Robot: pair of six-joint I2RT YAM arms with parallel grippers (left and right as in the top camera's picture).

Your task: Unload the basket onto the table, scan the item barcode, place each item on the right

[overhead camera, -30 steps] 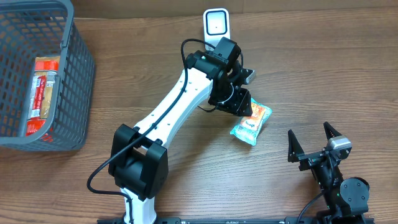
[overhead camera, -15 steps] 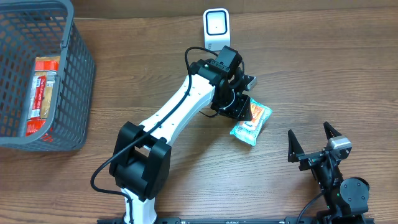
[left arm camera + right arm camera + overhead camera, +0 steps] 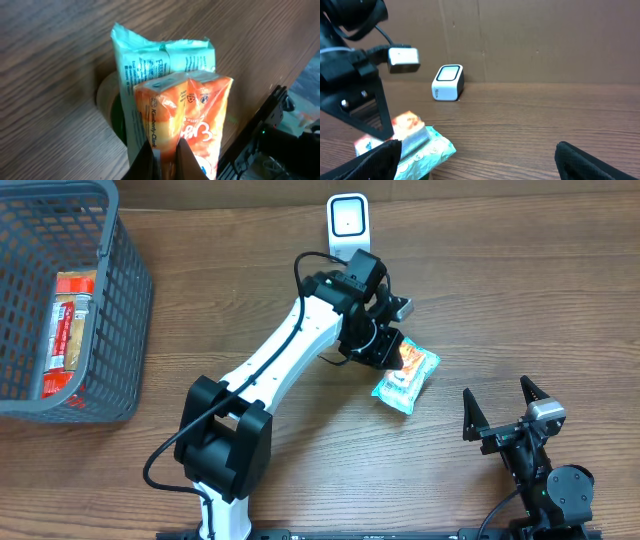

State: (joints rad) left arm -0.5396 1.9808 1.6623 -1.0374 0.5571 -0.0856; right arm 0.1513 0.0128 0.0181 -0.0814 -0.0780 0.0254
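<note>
The item (image 3: 410,376) is a soft orange and teal packet lying on the wood table right of centre. My left gripper (image 3: 391,352) reaches down onto its upper left end. In the left wrist view both dark fingers (image 3: 144,162) pinch the orange edge of the item (image 3: 185,100), so the gripper (image 3: 167,152) is shut on it. No barcode shows. The white scanner (image 3: 348,220) stands at the far middle of the table, also visible from the right wrist as a scanner (image 3: 448,82) behind the item (image 3: 422,147). My right gripper (image 3: 503,408) stands open near the front right, holding nothing (image 3: 477,162).
A grey plastic basket (image 3: 125,300) sits at the far left with a red and orange packet (image 3: 68,330) inside. A brown cardboard wall (image 3: 545,40) closes off the back of the table.
My left gripper's jaws have closed onto the item's orange edge, and the wrist has shifted slightly. The right arm has not moved.
</note>
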